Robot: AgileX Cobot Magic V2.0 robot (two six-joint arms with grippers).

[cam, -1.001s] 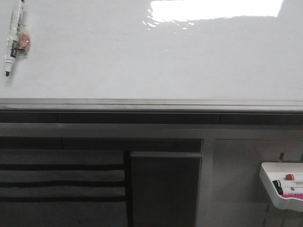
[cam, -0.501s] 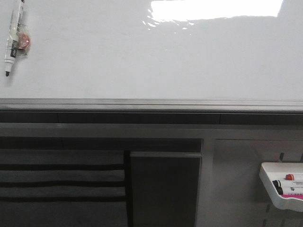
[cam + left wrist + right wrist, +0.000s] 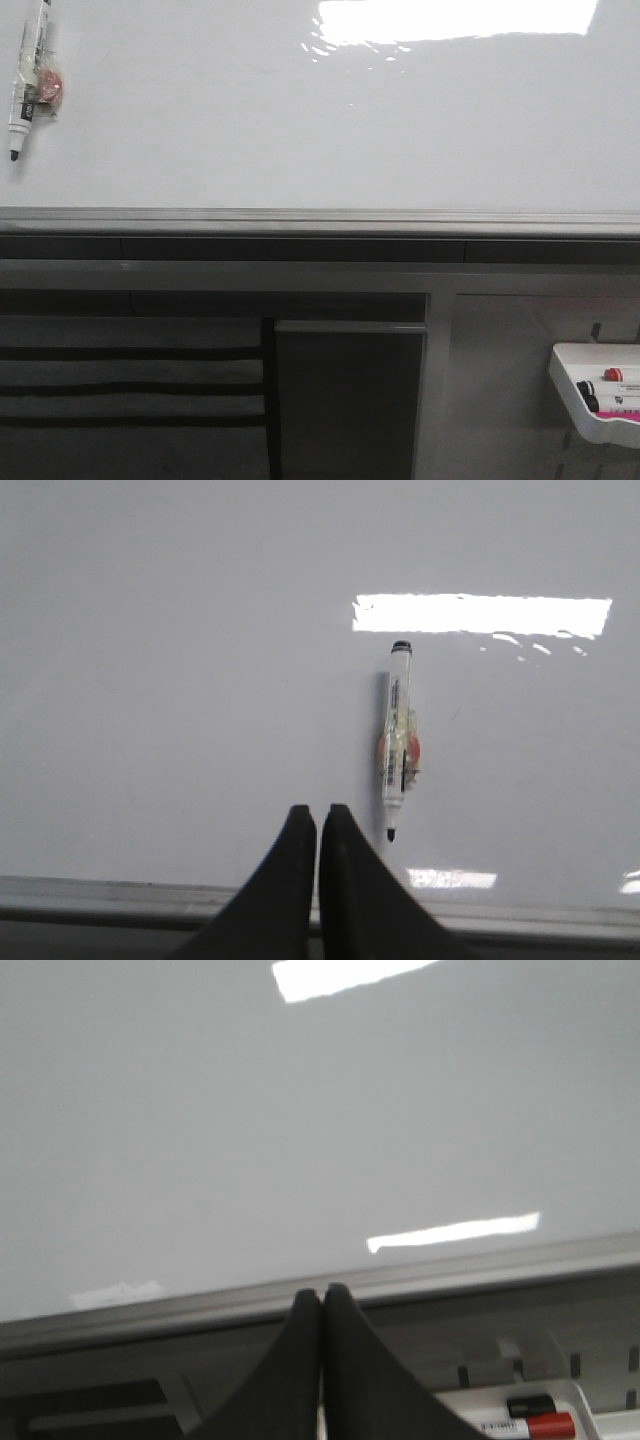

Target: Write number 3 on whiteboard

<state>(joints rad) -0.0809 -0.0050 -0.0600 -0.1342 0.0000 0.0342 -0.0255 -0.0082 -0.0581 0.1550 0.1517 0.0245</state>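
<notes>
The whiteboard (image 3: pixel 320 130) is a large glossy white board with a grey edge rail and a bright light patch. It is blank; no number 3 shows on it. A white marker (image 3: pixel 28 80) with a black tip lies on the board at the far left, also seen in the left wrist view (image 3: pixel 397 740). My left gripper (image 3: pixel 318 812) is shut and empty, near the board's rail, a little to one side of the marker's tip. My right gripper (image 3: pixel 322 1292) is shut and empty over the rail. Neither gripper shows in the front view.
A small white tray (image 3: pixel 598 392) with red, black and pink markers hangs at the lower right, also in the right wrist view (image 3: pixel 530 1425). Below the rail (image 3: pixel 320 220) are dark panels and a slatted grey frame (image 3: pixel 130 380).
</notes>
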